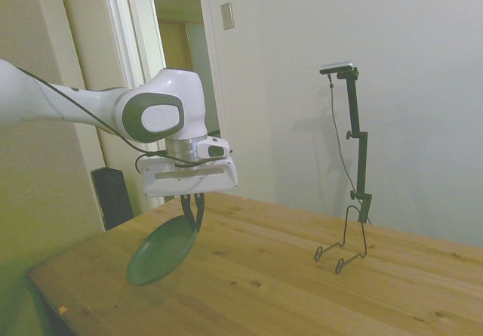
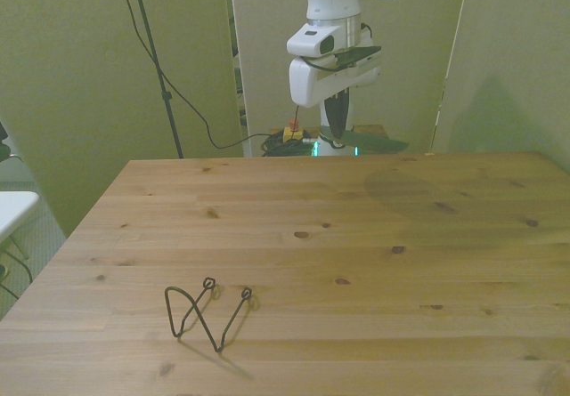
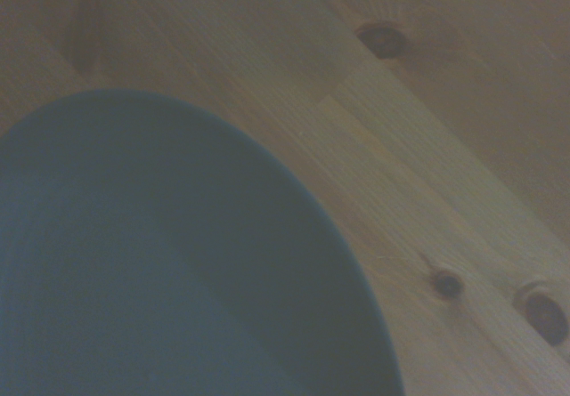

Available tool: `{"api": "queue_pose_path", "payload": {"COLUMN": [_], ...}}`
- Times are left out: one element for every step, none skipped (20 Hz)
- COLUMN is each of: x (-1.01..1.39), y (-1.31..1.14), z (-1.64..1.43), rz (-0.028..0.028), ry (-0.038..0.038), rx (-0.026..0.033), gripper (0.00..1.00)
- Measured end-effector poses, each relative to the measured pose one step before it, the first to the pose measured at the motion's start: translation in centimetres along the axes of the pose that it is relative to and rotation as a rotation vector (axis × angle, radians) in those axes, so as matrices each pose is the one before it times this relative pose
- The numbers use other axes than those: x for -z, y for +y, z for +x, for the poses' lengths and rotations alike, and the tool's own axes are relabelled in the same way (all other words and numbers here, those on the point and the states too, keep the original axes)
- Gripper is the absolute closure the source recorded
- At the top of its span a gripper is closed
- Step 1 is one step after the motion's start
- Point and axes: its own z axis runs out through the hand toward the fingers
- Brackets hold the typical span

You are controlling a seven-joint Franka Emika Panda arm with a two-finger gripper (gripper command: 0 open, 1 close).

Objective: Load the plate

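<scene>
My gripper point(image 1: 192, 217) is clamped on the plate's point(image 1: 161, 251) rim; only the front view shows it edge-on above the table point(image 2: 356, 262).

Wrist view: dark green plate point(image 3: 169, 262) is filling the lower left of the frame, curved rim blurred. Wooden counter point(image 3: 427, 129) is showing beyond it, plank seams running diagonally, several dark knots point(image 3: 381, 38) dotting the boards.

A bent wire rack point(image 2: 207, 314) stands upright on the knotty wooden worktop point(image 2: 356, 262), near one edge.
</scene>
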Motion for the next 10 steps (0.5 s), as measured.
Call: {"api": "queue_pose_path", "payload": {"x": [0.382,0.329,0.301,0.282,0.323,0.255,0.321,0.510,0.636,0.620], "y": [0.591,0.660,0.712,0.834,0.857,0.897,0.929,1.002,1.099,1.090], "z": [0.441,0.586,0.691,0.735,0.750,0.683,0.562,0.480,0.395,0.302], "rz": [-0.00164,-0.00256,-0.00370,-0.00642,-0.01147,-0.01289,-0.01256,-0.01149,-0.01583,-0.01313], "ry": [0.00795,0.00674,0.00307,-0.00223,0.00049,-0.00043,-0.00081,0.00322,0.00595,0.00922], "rx": [-0.00992,-0.01077,-0.00852,-0.00842,-0.00625,-0.00496,-0.00476,-0.00391,-0.00234,-0.00511], "gripper": [1.00,1.00,1.00,1.00,1.00,1.00,1.00,1.00,1.00,1.00]}}
